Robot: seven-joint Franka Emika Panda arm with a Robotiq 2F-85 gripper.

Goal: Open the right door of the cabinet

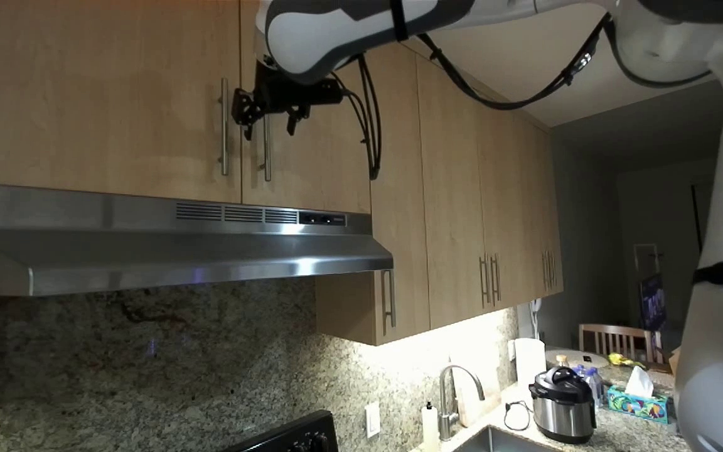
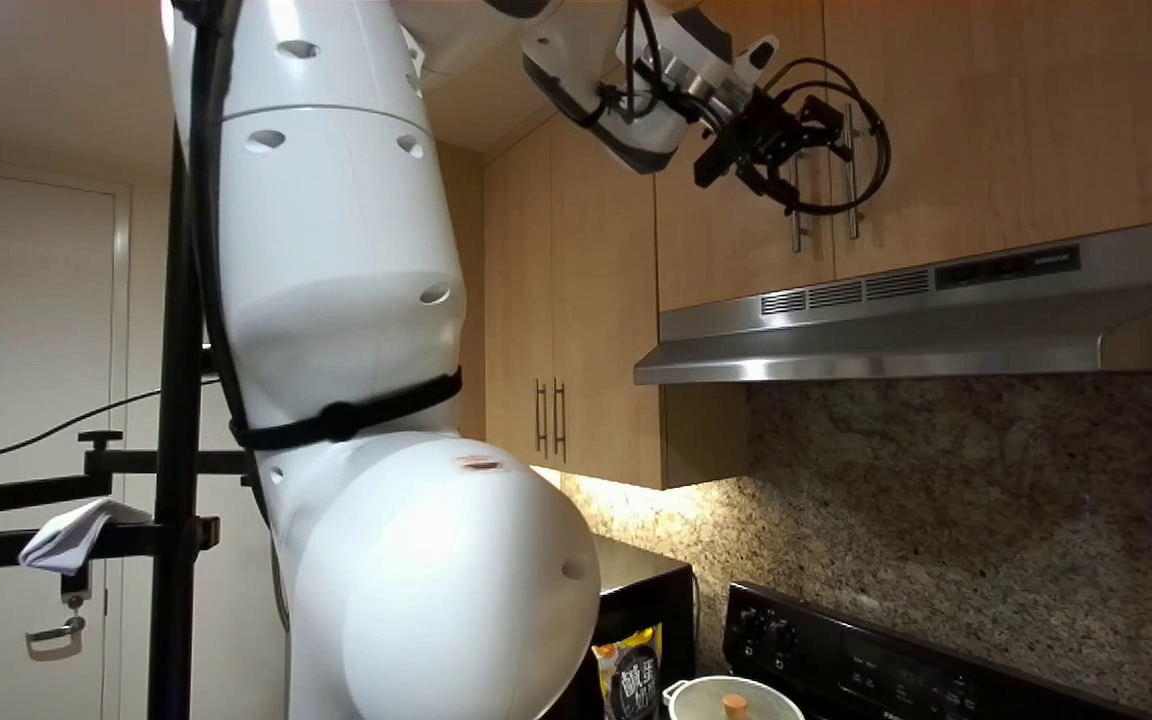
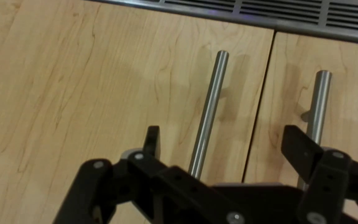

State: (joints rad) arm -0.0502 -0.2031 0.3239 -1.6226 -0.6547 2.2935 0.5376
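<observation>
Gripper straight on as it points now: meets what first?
Probably the bar handle of the right door, which shows between the fingers of the open gripper in the wrist view. Depth is unclear; one finger might brush the neighbouring handle.

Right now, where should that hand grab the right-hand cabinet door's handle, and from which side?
Likely by the middle of the slim metal handle on the right door, coming straight from the front. It stands upright and off the door, so the hand, now open, could close across it from left and right. In the wrist view, the handle shows between the fingertips.
</observation>
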